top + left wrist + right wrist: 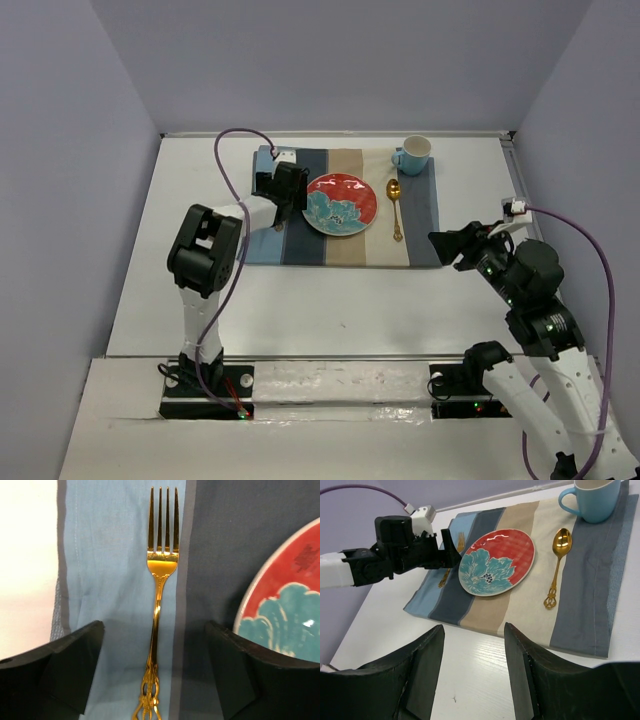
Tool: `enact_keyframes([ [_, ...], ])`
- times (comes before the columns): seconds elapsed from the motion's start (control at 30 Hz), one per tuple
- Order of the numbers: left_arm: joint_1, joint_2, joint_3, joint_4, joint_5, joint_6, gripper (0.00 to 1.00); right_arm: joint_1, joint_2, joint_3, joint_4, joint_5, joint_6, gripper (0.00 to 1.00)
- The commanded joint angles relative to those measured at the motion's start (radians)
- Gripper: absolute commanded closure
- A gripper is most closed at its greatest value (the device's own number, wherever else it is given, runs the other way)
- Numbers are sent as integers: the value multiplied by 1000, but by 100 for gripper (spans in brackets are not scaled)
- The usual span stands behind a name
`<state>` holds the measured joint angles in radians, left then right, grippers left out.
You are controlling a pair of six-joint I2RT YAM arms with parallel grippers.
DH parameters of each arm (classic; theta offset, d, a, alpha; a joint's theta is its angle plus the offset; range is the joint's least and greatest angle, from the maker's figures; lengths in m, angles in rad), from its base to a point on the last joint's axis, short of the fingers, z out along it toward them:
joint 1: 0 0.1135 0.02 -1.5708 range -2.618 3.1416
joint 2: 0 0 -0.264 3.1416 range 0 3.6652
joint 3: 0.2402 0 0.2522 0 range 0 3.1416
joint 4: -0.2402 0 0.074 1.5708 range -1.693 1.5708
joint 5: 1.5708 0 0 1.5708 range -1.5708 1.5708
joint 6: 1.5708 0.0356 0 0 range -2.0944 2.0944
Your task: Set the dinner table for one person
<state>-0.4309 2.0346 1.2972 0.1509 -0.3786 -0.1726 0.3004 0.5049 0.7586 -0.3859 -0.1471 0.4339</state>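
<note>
white dinner table [330, 310]; left pincer [155, 632] spread over fork [161, 565].

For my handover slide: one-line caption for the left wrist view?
Open left gripper over gold fork lying on striped mat, beside red-and-teal plate.

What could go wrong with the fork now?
The left jaws stand open on either side of the slim gold metal fork, so pulling away crooked might drag its handle askew. One jaw is also close to the rim of the round red and teal plate and could nudge it.
</note>
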Motion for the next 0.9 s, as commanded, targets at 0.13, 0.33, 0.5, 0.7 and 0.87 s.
enact_keyframes([
  [0.13,-17,-415,-119,105,43,-116,1,-4,3,73,36,0,-6,38],
  [0.33,-55,-724,-311,243,205,-214,1,-4,21,120,-8,20,-21,0],
  [0.5,-77,-1058,-432,225,264,-226,1,-4,-31,182,-59,115,-69,0],
  [0.7,-80,-1367,-437,130,359,-211,1,-4,-104,260,-103,135,-109,0],
  [0.87,-80,-1459,-429,47,362,-183,1,-4,-141,278,-105,124,-112,0],
])
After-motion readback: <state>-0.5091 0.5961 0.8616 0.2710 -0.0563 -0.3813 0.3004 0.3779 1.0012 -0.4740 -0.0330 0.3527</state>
